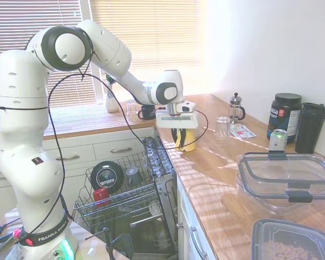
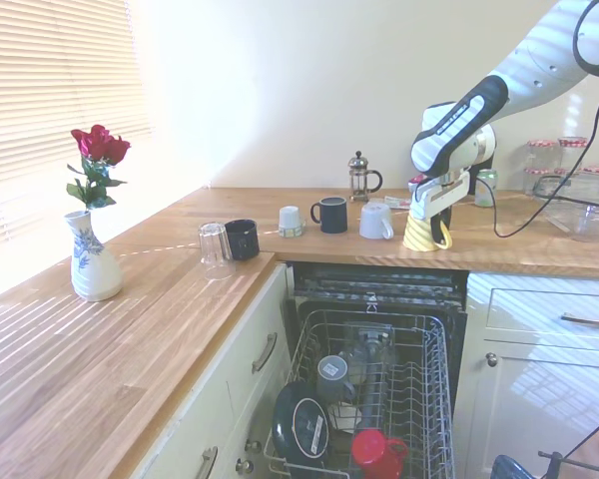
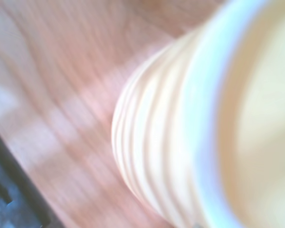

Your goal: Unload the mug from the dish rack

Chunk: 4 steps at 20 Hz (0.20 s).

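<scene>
The bright yellow ribbed mug (image 1: 189, 142) (image 2: 416, 236) stands on the wooden counter just past the open dishwasher, slightly tilted. My gripper (image 1: 179, 138) (image 2: 435, 226) reaches down from above and is shut low on the mug, with one dark finger against its outer side. Close up in the wrist view, the mug (image 3: 180, 142) shows as a blurred ribbed wall and pale inside. Below the counter the grey wire dish rack (image 1: 146, 187) (image 2: 301, 347) is pulled out. It holds a dark grey-blue mug (image 2: 331, 378), a small red cup (image 2: 376, 451) and a dark round dish (image 1: 106, 175).
On the counter by the mug stand a white mug (image 2: 376, 221), a black mug (image 2: 330, 215), a small white cup (image 2: 292, 222), a French press (image 1: 236, 108) and a glass (image 1: 222, 127). Clear lidded containers (image 1: 287, 179), a can (image 1: 278, 140) and a black tub (image 1: 284, 116) are nearer. A rose vase (image 2: 93, 261) stands farther off.
</scene>
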Available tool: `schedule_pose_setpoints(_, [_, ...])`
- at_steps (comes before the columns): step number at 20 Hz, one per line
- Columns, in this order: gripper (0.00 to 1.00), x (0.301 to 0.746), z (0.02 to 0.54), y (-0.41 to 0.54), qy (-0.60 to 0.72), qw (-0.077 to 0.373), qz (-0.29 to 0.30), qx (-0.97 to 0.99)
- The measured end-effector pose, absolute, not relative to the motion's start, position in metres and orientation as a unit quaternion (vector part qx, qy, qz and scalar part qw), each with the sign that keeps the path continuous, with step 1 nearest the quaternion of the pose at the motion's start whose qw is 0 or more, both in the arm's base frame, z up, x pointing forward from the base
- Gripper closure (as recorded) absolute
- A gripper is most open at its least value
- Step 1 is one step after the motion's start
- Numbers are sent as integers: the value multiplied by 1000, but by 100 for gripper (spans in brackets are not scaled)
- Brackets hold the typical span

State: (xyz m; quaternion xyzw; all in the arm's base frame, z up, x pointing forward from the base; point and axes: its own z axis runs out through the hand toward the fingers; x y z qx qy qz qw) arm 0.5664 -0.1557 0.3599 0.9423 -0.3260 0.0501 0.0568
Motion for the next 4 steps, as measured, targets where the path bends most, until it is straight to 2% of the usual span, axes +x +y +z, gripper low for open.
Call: schedule_pose_setpoints(4, [0,563,375,-158,-328,57,69,940])
